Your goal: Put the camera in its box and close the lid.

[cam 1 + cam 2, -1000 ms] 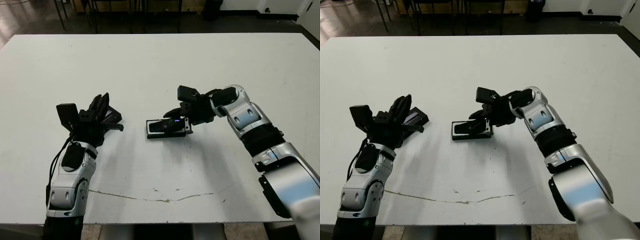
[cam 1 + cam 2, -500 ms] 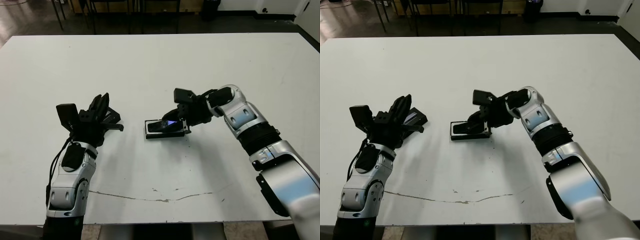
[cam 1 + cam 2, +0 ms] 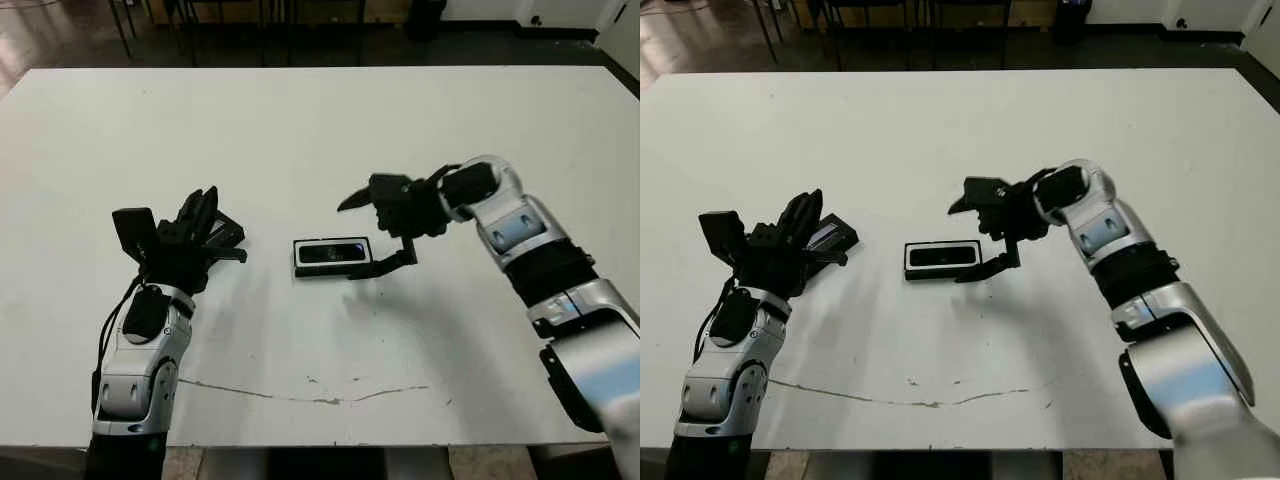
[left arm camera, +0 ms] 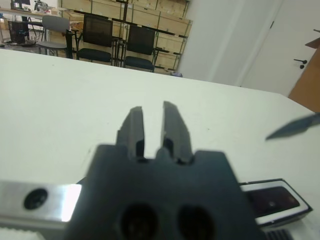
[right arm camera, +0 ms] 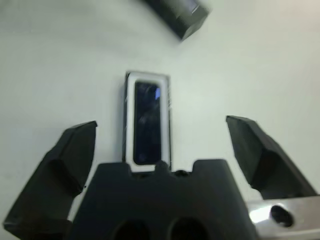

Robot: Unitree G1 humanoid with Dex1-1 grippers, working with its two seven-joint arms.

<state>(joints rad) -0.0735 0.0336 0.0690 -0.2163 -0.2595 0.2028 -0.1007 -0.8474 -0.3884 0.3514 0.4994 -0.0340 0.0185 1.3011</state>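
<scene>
One step of two looks done: the camera [image 5: 147,121] now lies flat inside the box [image 3: 332,255] near mid-tabletop [image 3: 320,130], its dark face framed by the white lining on all sides. A second ago the right gripper [image 3: 378,232] was down over the box with the camera sitting tilted in it; half a second ago it was still at the box. Now it is starting to back off toward the robot's right, one finger still at the box's right end, fingers spread wide, holding nothing. Judgement: camera released and seated; the lid remains. The lid [image 3: 832,235] rests at the left gripper [image 3: 203,222], well apart from the box, unmoved across all frames. Left gripper fingers stand close together, shut on nothing; they do not pinch the lid.
</scene>
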